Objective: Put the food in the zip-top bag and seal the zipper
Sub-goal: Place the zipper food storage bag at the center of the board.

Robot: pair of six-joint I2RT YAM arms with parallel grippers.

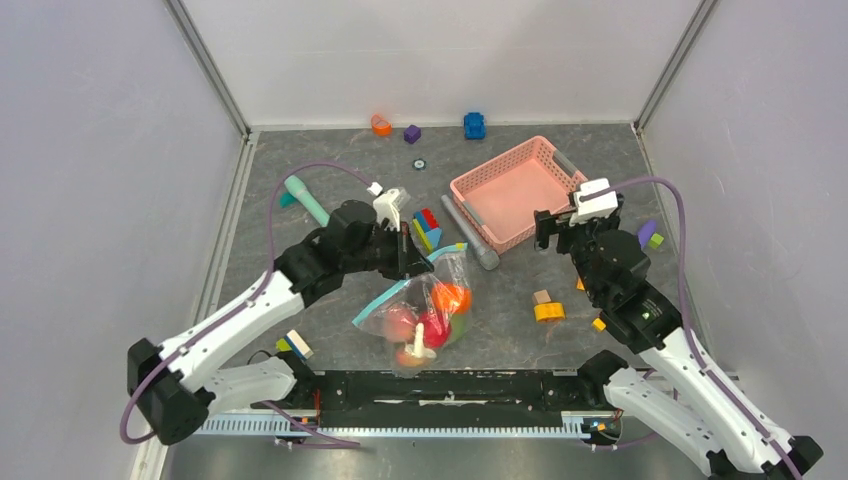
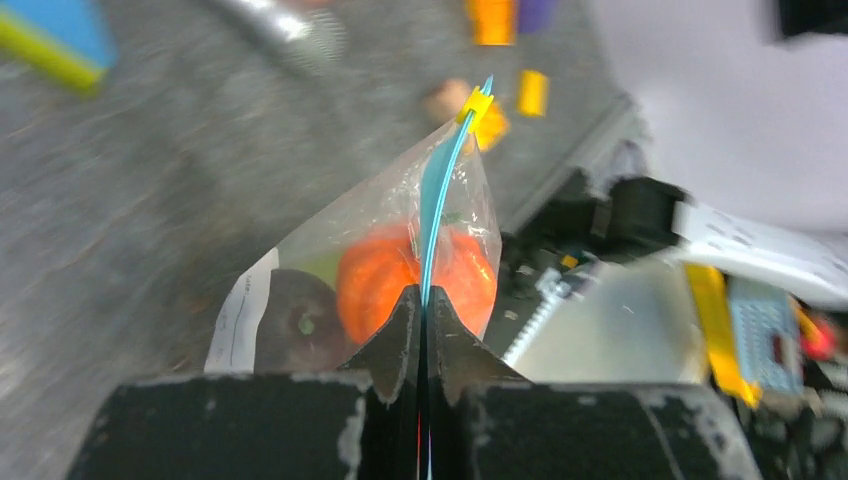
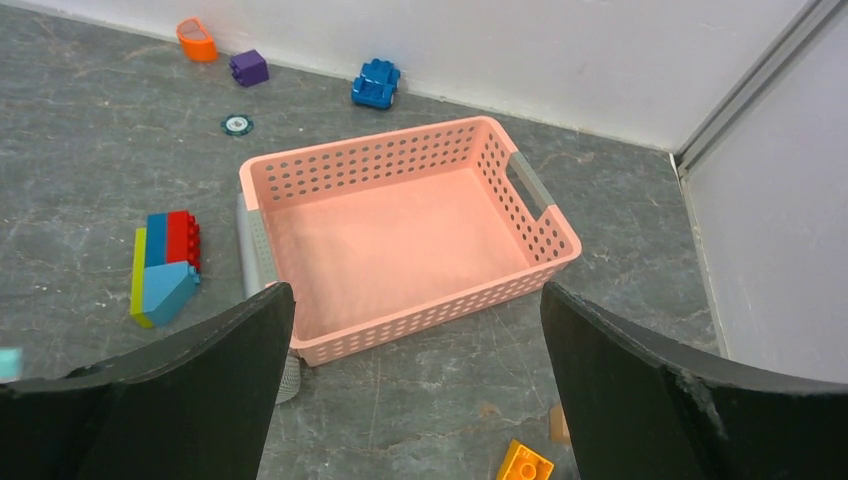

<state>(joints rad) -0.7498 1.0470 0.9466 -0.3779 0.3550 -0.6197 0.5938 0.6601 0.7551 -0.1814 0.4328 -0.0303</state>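
Note:
The clear zip-top bag [image 1: 415,315] hangs over the front middle of the table. In it are the orange pumpkin [image 1: 451,297], a peach piece [image 1: 398,322], a red piece [image 1: 435,328] and a white mushroom-like piece [image 1: 420,342]. My left gripper [image 1: 414,263] is shut on the bag's teal zipper [image 2: 434,200], with the bag hanging ahead of it. In the left wrist view [image 2: 423,296] the pumpkin [image 2: 372,272], a dark brown piece [image 2: 295,322] and the white label [image 2: 240,312] show through the plastic. A yellow slider [image 2: 476,103] sits at the zipper's far end. My right gripper [image 1: 556,236] is open and empty near the basket [image 3: 415,296].
A pink basket [image 1: 515,190] stands at the back right, with a grey cylinder [image 1: 470,235] along its left side. A mint-green stick [image 1: 307,200] lies at the left. A stack of coloured blocks [image 1: 427,230] sits behind the bag. Loose blocks [image 1: 548,311] lie at the right, and small toys [image 1: 474,125] along the back wall.

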